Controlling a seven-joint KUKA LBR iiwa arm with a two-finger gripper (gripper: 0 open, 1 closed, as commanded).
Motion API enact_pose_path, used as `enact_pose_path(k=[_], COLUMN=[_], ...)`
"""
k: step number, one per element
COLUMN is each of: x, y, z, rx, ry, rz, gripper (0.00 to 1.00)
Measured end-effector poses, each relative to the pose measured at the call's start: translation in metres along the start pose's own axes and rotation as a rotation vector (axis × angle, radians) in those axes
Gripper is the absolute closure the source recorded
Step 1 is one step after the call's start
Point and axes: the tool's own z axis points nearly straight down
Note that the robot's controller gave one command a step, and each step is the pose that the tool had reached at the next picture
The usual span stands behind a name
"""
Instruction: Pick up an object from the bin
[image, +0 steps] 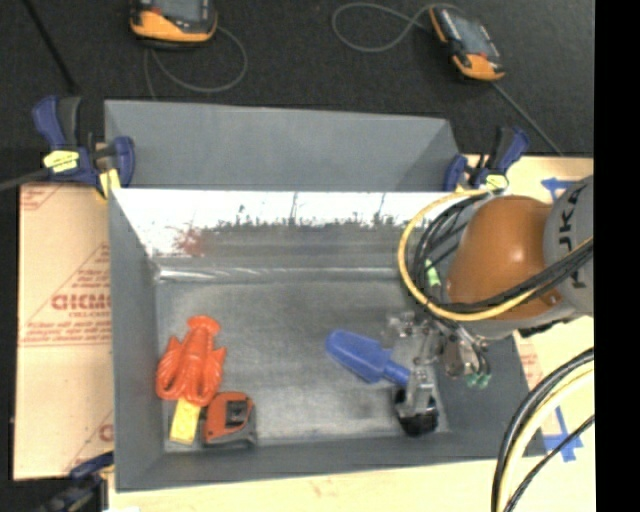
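One blue scoop (358, 354) lying just up and left of the gripper (416, 412), thin end right against the jaws, maybe touching. Jaws open or closed? Can't tell, too dark down there. Line up over the thin end, go straight down, squeeze gently, then lift slowly. Stay off the bin (300, 460) wall close below the jaws. Leave the orange toy (192, 362), far left of the jaws, alone.

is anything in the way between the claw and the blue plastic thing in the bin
Nothing visible. The claw is right at the lower right end of the blue plastic thing. The orange toy, yellow block and tape measure lie far off at the left of the bin.
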Motion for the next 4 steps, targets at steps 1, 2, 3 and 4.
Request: enact_pose_path(k=[1, 2, 3, 4], x=[-0.002, -0.021, -0.024, -0.038], y=[0.000, 0.000, 0.000, 0.018], z=[-0.004, 0.036, 0.067, 0.072], rx=[0.001, 0.000, 0.000, 0.000], ry=[-0.008, -0.012, -0.010, -0.012], rz=[-0.002, 0.062, 0.080, 0.131], gripper=[0.00, 0.00, 0.00, 1.00])
